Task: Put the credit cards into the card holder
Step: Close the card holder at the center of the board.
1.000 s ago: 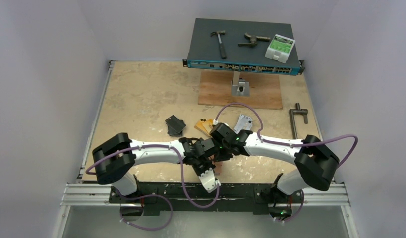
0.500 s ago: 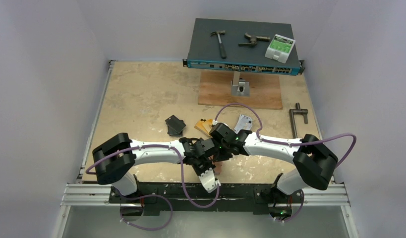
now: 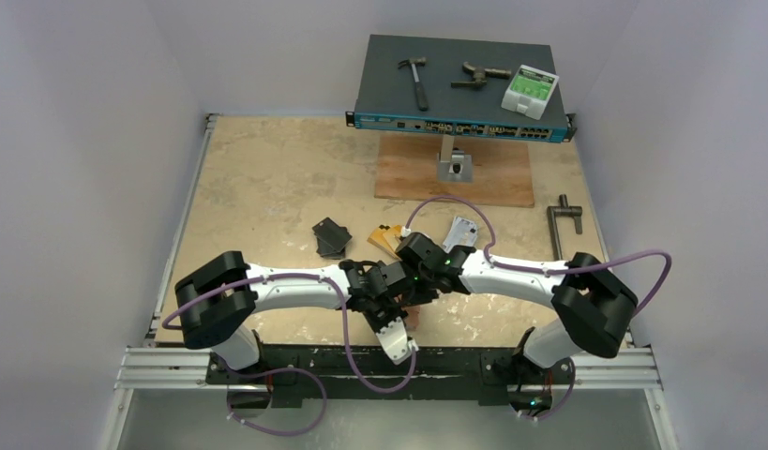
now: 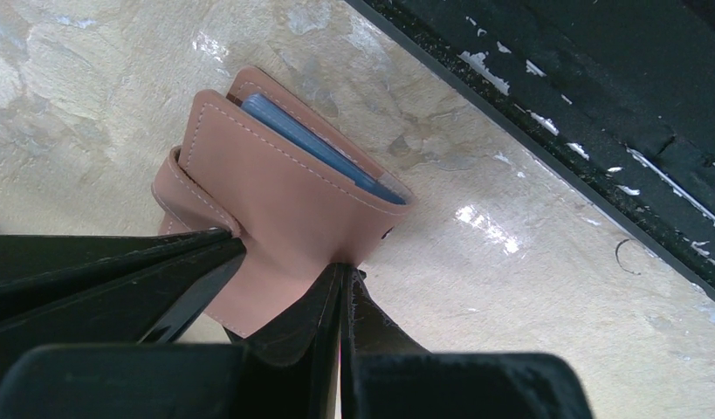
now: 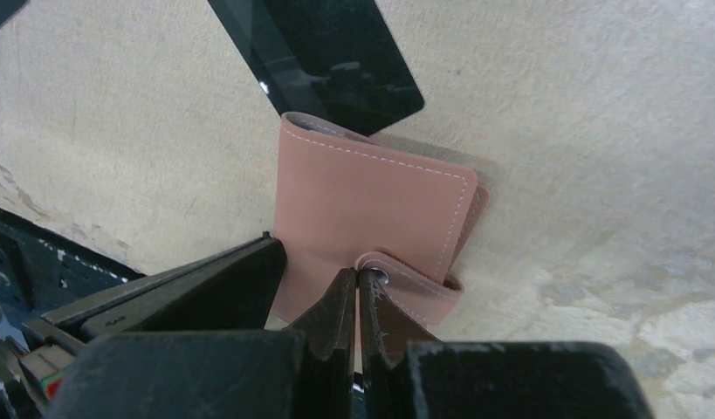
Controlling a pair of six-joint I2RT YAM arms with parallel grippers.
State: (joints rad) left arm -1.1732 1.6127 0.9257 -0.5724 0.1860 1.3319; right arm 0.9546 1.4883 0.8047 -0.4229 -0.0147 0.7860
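- Both tools meet at the card holder (image 4: 284, 201), near the front edge of the surface (image 3: 267, 178). The left tool (image 4: 340, 292) is clenched at the holder's folded side edge and the right tool (image 5: 360, 292) on its snap tab (image 5: 410, 284), apparently to pull the fold open.
- A blue card (image 4: 319, 144) sits in a slot, and a black card (image 5: 336, 52) touches the holder's far edge.
- The black stack (image 3: 331, 236), orange-gold cards (image 3: 387, 238) and a silver-grey card (image 3: 462, 232) wait just beyond the wrists.
- The dark front rail (image 4: 598, 105) runs near the holder, cramping any move that way. Open surface lies farther back and left.
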